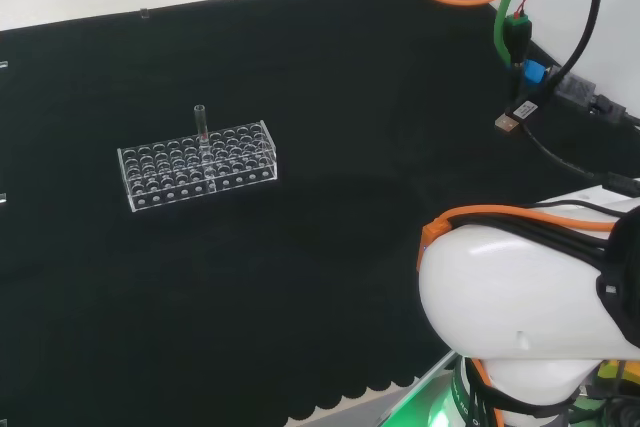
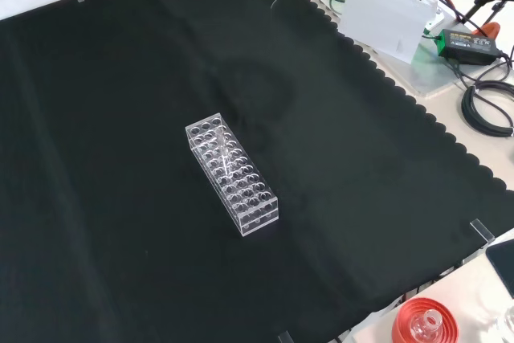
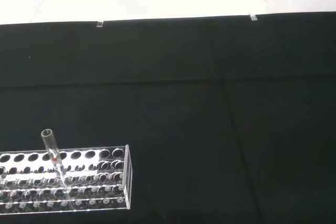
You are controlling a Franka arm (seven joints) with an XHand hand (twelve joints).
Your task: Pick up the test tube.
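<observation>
In the head view, one clear plastic rack (image 1: pixel 198 164) lies on the black cloth (image 1: pixel 330 247) at the left of the bench, its long side running left to right. One clear test tube (image 1: pixel 201 125) stands upright in it, in a hole of the rack's far rows near the middle of its length, and its open mouth rises above the rack's top. The other holes that can be made out look empty. To the right of the rack the cloth is bare as far as the arm's white link (image 1: pixel 525 297), which rises at the lower right with orange trim and black cables along it. The state of the hand's fingers cannot be told from these views.

In the front view the same single rack (image 2: pixel 233 173) sits near the cloth's middle, its length running from upper left to lower right. The tube (image 2: pixel 225 160) shows as a faint pale streak among the holes in the upper half of the rack. Off the cloth's edge at the lower right stands one red ribbed ring (image 2: pixel 424 323) with a piece of clear glassware on it.

In the wrist view the rack (image 3: pixel 68 179) is close, and the one tube (image 3: pixel 54 156) leans slightly in a hole of its far rows, with a small red mark on its wall.
</observation>
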